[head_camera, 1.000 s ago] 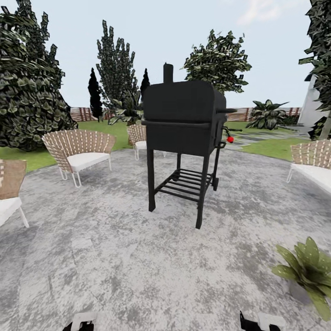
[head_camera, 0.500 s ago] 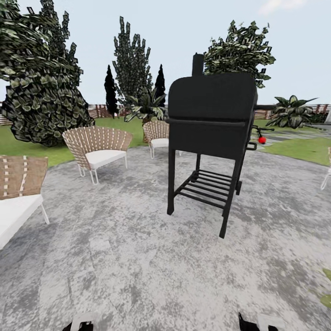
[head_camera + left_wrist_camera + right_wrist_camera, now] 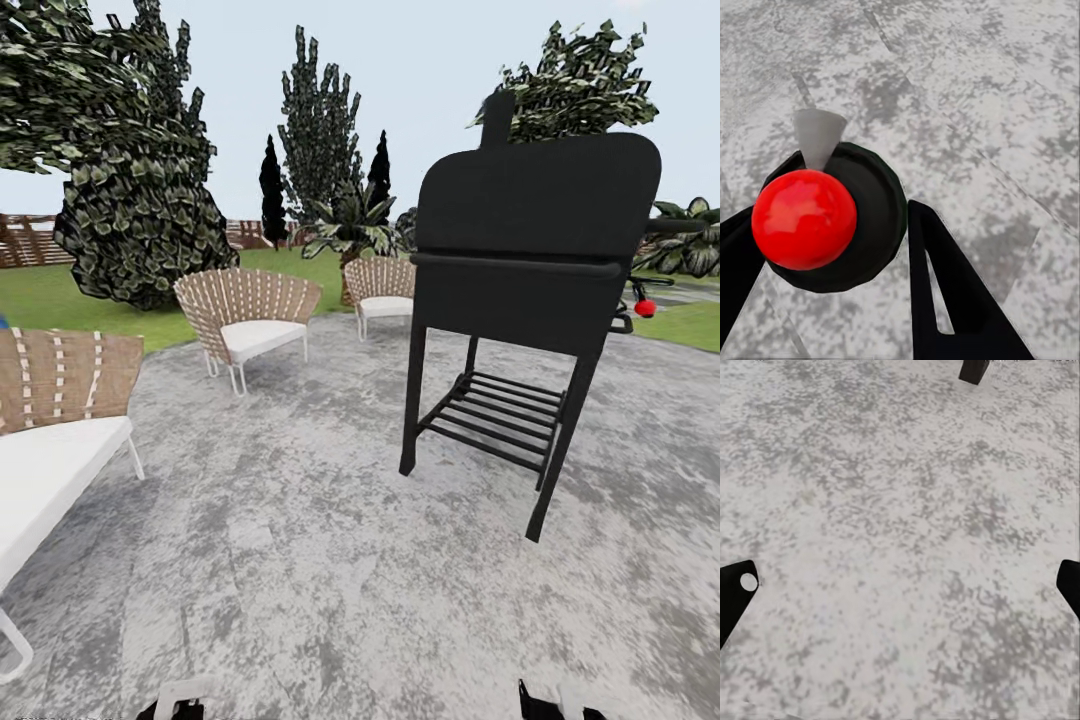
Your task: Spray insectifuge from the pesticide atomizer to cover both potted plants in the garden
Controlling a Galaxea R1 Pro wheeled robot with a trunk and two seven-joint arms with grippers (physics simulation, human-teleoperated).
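Note:
In the left wrist view the pesticide atomizer (image 3: pixel 870 225) shows end-on as a round dark body with a red ball on it and a grey cone beside it. My left gripper (image 3: pixel 836 217) is shut on it, a black finger on each side, above rough grey paving (image 3: pixel 982 97). My right gripper (image 3: pixel 901 585) is open over bare paving, with its black fingers (image 3: pixel 735 589) far apart and nothing between them. The potted plants are out of view. In the head view the garden's lawn (image 3: pixel 60 300) lies beyond the paving.
A tall black grill (image 3: pixel 535 290) with a red knob (image 3: pixel 645 307) stands close ahead on the right. Woven chairs with white cushions sit at the left (image 3: pixel 50 440) and further back (image 3: pixel 250 315), (image 3: pixel 385 290). Dark bushes, tall trees and a slat fence (image 3: pixel 25 240) ring the lawn.
The head view has swung left, so the camera moved: the grill now sits further right and larger, the near left chair has come in, and the leafy plant at lower right has left the picture.

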